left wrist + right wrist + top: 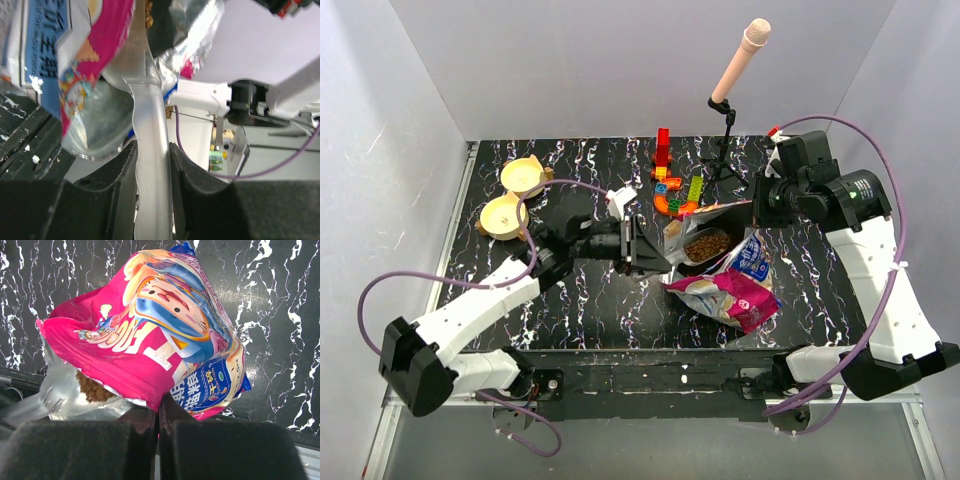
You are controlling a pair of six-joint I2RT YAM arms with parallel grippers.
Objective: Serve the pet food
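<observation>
The pet food bag (735, 290), glossy pink, blue and white, lies open mid-table with brown kibble (705, 245) showing in its silver-lined mouth. My right gripper (756, 207) is shut on the bag's pink rim; in the right wrist view the gripper (158, 412) pinches that edge of the bag (150, 335), with kibble (92, 388) visible to the left. My left gripper (660, 250) is at the bag's mouth. In the left wrist view the gripper (152, 155) is closed on a pale glossy scoop handle (150, 125) that runs up into the bag (75, 60).
Two tan bowls (523, 176) (504, 215) stand at the far left. Coloured toy blocks (670, 185) lie just behind the bag. A microphone on a stand (735, 70) rises at the back. A small white mount is part of the left arm's wrist.
</observation>
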